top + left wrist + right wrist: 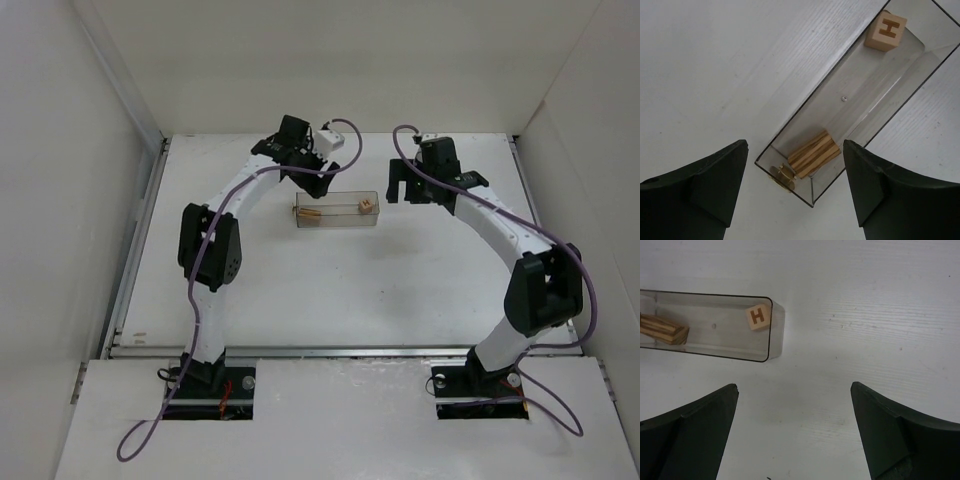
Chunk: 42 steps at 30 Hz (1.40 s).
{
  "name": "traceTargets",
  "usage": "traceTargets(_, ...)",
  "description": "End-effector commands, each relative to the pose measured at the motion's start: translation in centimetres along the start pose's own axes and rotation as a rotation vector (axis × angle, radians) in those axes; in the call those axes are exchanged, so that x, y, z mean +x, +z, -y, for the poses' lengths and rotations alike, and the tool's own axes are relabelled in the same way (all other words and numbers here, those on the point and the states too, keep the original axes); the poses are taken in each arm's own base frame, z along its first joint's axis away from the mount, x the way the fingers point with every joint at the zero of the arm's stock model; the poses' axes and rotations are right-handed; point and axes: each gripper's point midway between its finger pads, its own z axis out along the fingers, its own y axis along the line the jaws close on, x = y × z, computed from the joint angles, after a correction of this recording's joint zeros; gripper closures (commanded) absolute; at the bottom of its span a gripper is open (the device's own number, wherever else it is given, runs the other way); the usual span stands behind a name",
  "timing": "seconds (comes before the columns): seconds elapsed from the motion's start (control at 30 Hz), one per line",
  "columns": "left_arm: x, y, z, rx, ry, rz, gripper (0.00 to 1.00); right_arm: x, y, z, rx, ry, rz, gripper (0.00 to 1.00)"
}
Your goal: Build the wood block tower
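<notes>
The left gripper (795,145) hangs with its dark, matte jaws spread wide and nothing between them, directly over the near end of a long clear plastic box (870,90). The right gripper (793,386) is just as wide apart and empty, above bare table beside the box's other end. No tower stands: the wood lies loose inside the box. At one end sits a pale tan cube (885,31) with crisp edges and a darker H on its upper face. At the opposite end lies a striped wooden piece (814,153), banded light and brown along its length; whether it is one block or several pressed together is hard to tell, and the right wrist view cuts it off at the frame edge. A small brass-coloured round thing (781,176) beside it is blurred through the box wall. The table (715,65) is white with a faint grain.
</notes>
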Motion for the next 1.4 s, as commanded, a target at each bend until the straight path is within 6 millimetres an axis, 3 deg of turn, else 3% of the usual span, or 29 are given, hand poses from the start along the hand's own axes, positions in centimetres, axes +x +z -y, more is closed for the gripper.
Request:
traceTargets(0.0,-2.3,-0.9,-2.6,-0.088,0.047,0.055,0.26,-1.8,-1.2,-1.6,-0.054,-0.028,0.084,0.0)
traceTargets(0.03,-1.6,0.4,-3.2,-0.1,0.055,0.034,0.28,-1.6,-1.0,-1.5,-0.054,-0.028,0.082,0.0)
traceTargets(0.17,-1.0,2.0,-4.4,-0.132,0.074,0.004,0.38,-1.5,-1.0,-1.9,-0.061,-0.034,0.08,0.0)
traceTargets(0.33,-0.1,3.3,-3.6,-0.086,0.122,-0.017,0.57,-1.0,-0.7,-2.0,-0.054,-0.049,0.064,0.0)
traceTargets(0.5,1.1,3.7,-2.4,-0.036,0.127,-0.019,0.58,-1.1,-0.4,-3.0,-0.066,-0.061,0.056,0.0)
traceTargets(0.67,0.8,3.5,-2.1,-0.028,0.106,-0.003,0.6,-0.9,-0.1,-3.1,-0.059,-0.077,0.038,0.0)
traceTargets(0.73,-0.4,2.7,-2.2,-0.042,0.089,0.032,0.55,-0.5,0.2,-3.4,-0.056,-0.084,0.03,0.0)
traceTargets(0.8,-2.9,1.2,-2.1,-0.051,0.105,0.115,0.45,-0.2,0.2,-3.5,-0.05,-0.1,0.022,0.0)
traceTargets(0.97,-6.2,-1.5,-1.0,-0.022,0.106,0.234,0.36,0.7,0.4,-3.6,-0.044,-0.108,0.004,0.0)
traceTargets(1.07,-5.9,-1.7,0.4,0.033,0.115,0.208,0.34,1.6,0.7,-3.2,-0.03,-0.11,-0.015,0.0)
traceTargets(1.1,-5.3,-0.9,1.1,0.051,0.126,0.182,0.34,1.4,0.3,-3.6,-0.038,-0.116,-0.007,0.0)
traceTargets(1.27,0.0,2.6,0.9,0.074,0.108,0.005,0.35,1.4,-0.1,-3.5,-0.041,-0.124,0.001,0.0)
traceTargets(1.33,1.4,3.3,0.9,0.08,0.104,-0.037,0.37,1.1,-0.4,-3.6,-0.043,-0.123,0.009,0.0)
traceTargets(1.37,1.0,3.3,0.9,0.062,0.115,-0.038,0.38,1.7,-0.4,-3.4,-0.038,-0.125,-0.008,0.0)
